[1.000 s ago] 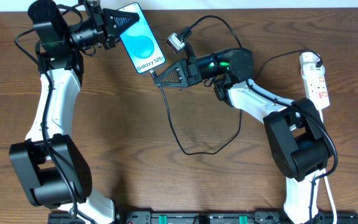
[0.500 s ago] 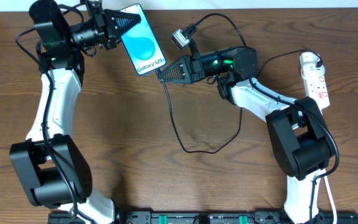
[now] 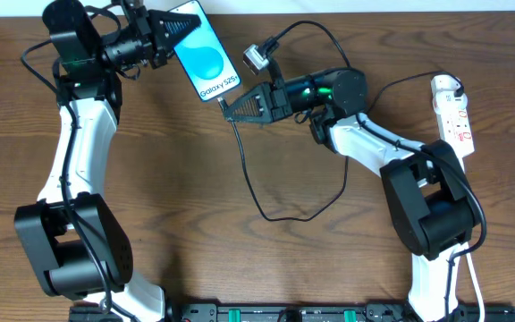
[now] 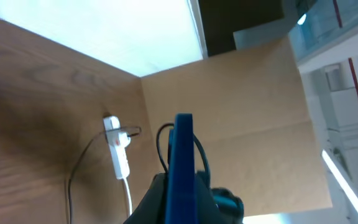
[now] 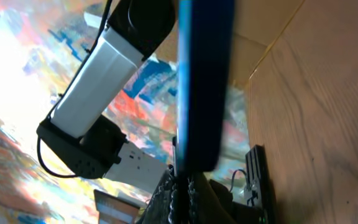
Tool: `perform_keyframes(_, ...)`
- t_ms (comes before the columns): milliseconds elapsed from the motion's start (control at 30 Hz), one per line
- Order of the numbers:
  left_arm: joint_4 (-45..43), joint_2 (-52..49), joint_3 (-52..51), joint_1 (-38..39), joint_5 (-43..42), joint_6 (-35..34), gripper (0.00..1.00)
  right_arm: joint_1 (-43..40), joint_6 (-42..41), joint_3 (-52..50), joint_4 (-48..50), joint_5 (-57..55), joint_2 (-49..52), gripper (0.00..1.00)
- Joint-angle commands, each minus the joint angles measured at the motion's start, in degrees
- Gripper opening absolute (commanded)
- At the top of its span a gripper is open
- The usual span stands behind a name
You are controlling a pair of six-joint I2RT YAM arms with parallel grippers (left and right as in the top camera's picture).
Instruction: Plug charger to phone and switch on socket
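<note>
My left gripper (image 3: 181, 28) is shut on the top end of the phone (image 3: 206, 56), a slim phone with a blue "Galaxy S25" screen, held up at the back left. In the left wrist view the phone (image 4: 183, 163) is edge-on between my fingers. My right gripper (image 3: 225, 109) is shut on the charger's black connector (image 5: 182, 179), right at the phone's lower edge (image 5: 202, 87). I cannot tell if the tip is seated. The black cable (image 3: 256, 191) hangs in a loop on the table. The white socket strip (image 3: 455, 117) lies at the far right.
The strip also shows small in the left wrist view (image 4: 118, 152) with its white cord. The cable loop lies across the table's middle between the two arm bases. The table's back edge is close behind the phone.
The phone has shifted slightly up and back. My right gripper with the connector moved a little right, then back left, staying at the phone's lower edge.
</note>
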State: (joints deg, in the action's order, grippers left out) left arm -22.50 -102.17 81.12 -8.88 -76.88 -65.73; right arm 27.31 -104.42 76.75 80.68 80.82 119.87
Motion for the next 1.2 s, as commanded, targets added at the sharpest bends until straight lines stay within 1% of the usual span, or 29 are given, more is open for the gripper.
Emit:
perform_keyframes(0, -0.55, 1.18, 0.85, -0.20, 1.07, 0.94, 0.07, 0.48, 0.94, 0.07, 0.26, -0.28, 0.46, 0.01)
perform_keyframes(433, -0.55, 1.18, 0.85, -1.05, -0.70, 0.28, 0.07, 0.48, 0.96, 0.07, 0.24, -0.28, 0.46, 0.01)
perform_keyframes(667, -0.57, 1.18, 0.85, -1.05, -3.10, 0.33, 0.07, 0.42, 0.98, 0.07, 0.26, -0.31, 0.46, 0.01)
perform_keyframes(1167, -0.55, 1.18, 0.85, -1.05, -5.20, 1.62, 0.07, 0.39, 0.98, 0.07, 0.26, -0.31, 0.46, 0.01)
